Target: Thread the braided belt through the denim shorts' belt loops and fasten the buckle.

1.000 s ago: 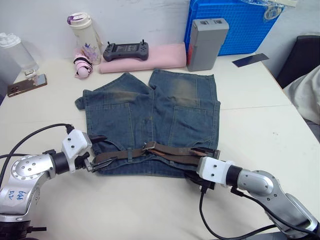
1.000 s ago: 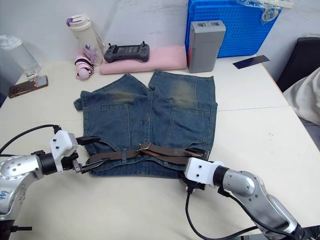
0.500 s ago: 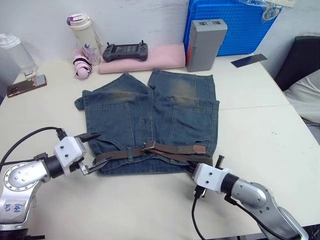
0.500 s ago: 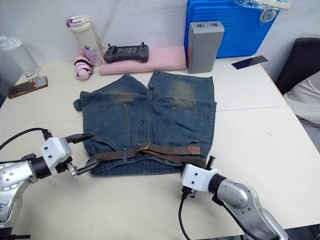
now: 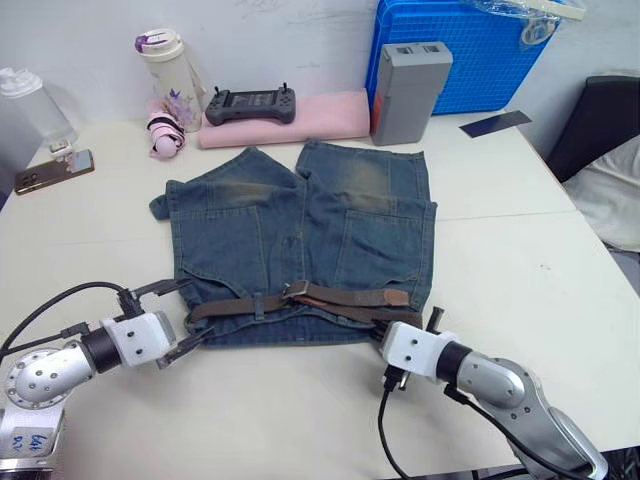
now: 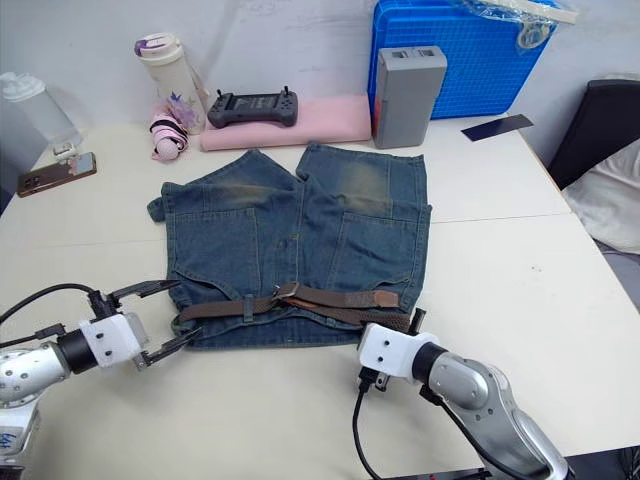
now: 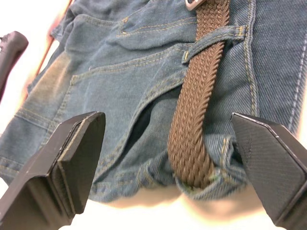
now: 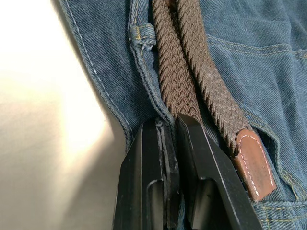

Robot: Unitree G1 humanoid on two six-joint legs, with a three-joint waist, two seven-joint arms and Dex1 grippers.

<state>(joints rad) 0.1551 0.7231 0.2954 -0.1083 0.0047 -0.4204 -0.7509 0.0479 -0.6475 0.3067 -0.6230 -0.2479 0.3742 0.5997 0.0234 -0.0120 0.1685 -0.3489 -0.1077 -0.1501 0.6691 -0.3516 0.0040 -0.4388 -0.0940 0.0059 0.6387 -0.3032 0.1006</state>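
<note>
On the table (image 5: 520,250) lie 1 pair of denim shorts (image 5: 300,225) and 1 braided belt (image 5: 330,300) with 1 buckle (image 5: 296,291) — 2 belt loops (image 5: 258,306) can be counted along the waistband. Behind them: 2 bottles (image 5: 168,68), 1 black controller (image 5: 250,103), 1 pink pad (image 5: 330,112), 1 grey box (image 5: 408,90), 1 blue crate (image 5: 470,50), 1 phone (image 5: 55,170) — and in front of them, 2 grippers (image 5: 172,315).

bottle (image 5: 165,62) | controller (image 5: 250,102) | blue crate (image 5: 470,50) | phone (image 5: 54,170)

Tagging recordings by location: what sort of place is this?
Probably a lab or workshop bench, not a home: a blue plastic crate, a grey box-shaped battery pack and a dark handheld controller line the white table behind the faded denim shorts.
</note>
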